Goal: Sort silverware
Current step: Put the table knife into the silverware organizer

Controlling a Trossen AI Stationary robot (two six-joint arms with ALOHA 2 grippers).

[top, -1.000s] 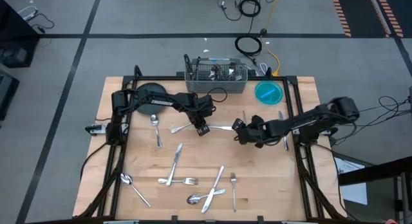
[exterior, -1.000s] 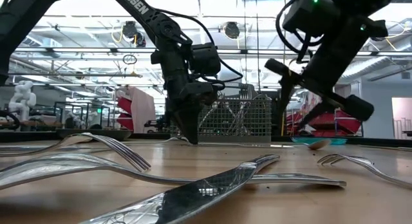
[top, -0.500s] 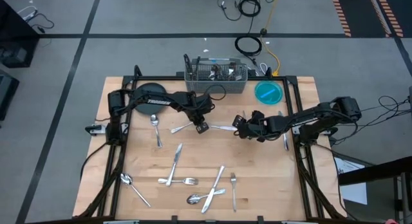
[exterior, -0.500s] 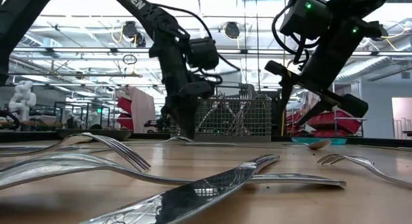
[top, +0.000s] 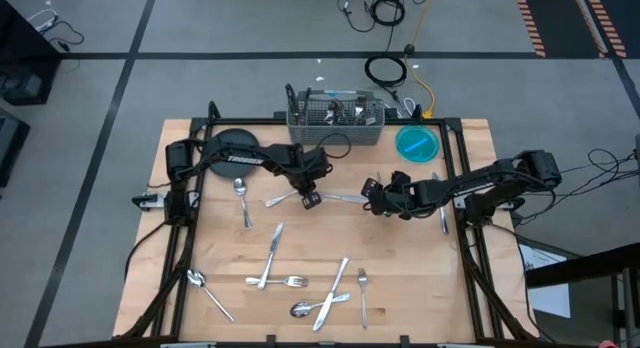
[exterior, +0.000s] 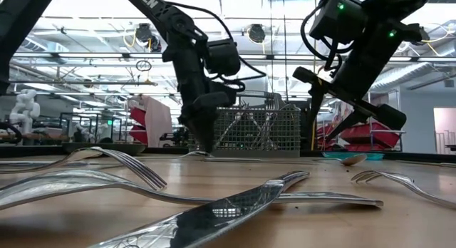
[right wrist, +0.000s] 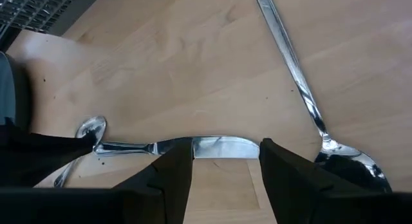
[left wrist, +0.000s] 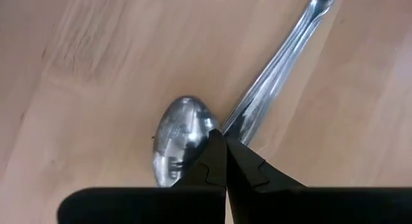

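Note:
A table knife [top: 342,199] lies flat at the table's middle, with its handle end next to the bowl of a spoon [left wrist: 177,139] whose handle [top: 280,200] runs toward the table's left. My left gripper [top: 310,197] is shut and points down at that meeting spot [left wrist: 224,135]. My right gripper [top: 375,199] is open and hovers above the knife's blade [right wrist: 222,147], its fingers spaced along the blade's length and clear of the table [exterior: 353,98]. Several more forks, spoons and knives [top: 300,283] lie scattered on the near half. My left gripper's shut fingers [left wrist: 212,156] come from above, pointing down, onto the spot where the knife's handle end [left wrist: 248,118] meets the spoon's bowl. The fingertips hide that spot. I cannot tell whether they press on metal or on the wood.
The wire-mesh caddy [top: 335,118] stands at the far edge, with a dark round plate [top: 235,144] to its left and a teal bowl [top: 417,143] to its right. Another spoon [right wrist: 302,89] lies by my right gripper, and one more [top: 243,198] sits left of centre.
My left gripper has edged a little upward and stayed shut and low. My right gripper moved slightly toward the far edge and then held still above the knife, open throughout. The knife and spoon have not visibly shifted.

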